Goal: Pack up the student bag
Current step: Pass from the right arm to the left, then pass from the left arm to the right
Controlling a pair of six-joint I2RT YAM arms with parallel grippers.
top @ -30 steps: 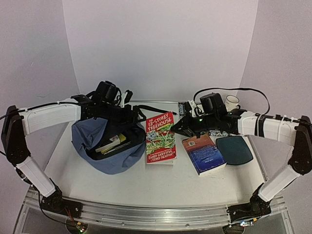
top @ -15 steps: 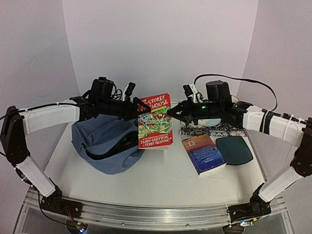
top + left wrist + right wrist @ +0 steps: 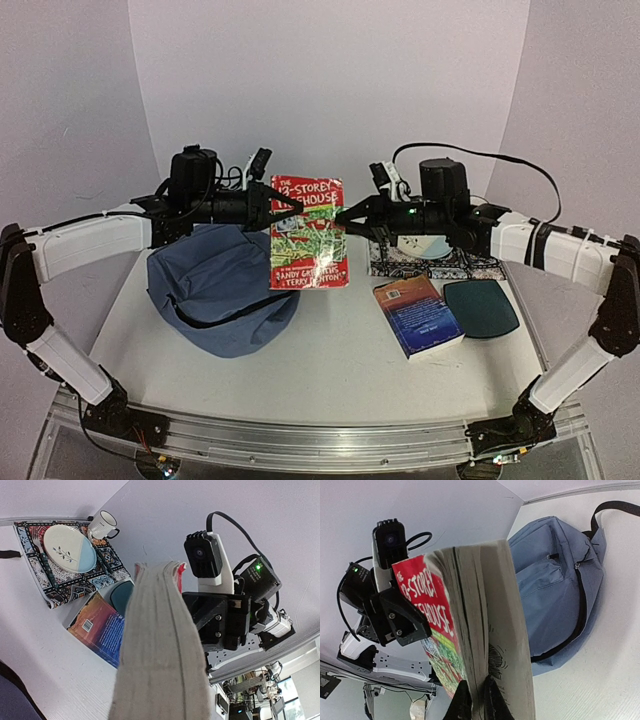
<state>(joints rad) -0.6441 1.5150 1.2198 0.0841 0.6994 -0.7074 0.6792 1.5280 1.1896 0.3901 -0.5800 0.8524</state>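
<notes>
The slate-blue student bag [image 3: 220, 290] lies slumped on the left of the table, also seen in the right wrist view [image 3: 555, 585]. A red paperback book [image 3: 308, 245] hangs upright in the air between both arms, right of the bag. My left gripper [image 3: 275, 205] is shut on the book's left edge, and the page block [image 3: 160, 655] fills its wrist view, hiding the fingers. From the other side my right gripper [image 3: 343, 215] pinches the book; its black fingertips [image 3: 465, 700] clamp part of the pages [image 3: 485, 620].
A blue book [image 3: 418, 315] and a dark teal oval pad [image 3: 480, 308] lie on the right. Behind them is a patterned placemat [image 3: 35, 565] with a plate [image 3: 70, 550] and a white mug [image 3: 102, 525]. Walls close in behind and at both sides.
The red book went higher and further left, carried by the right gripper. The left gripper left the bag's opening, rose and closed on the book.
</notes>
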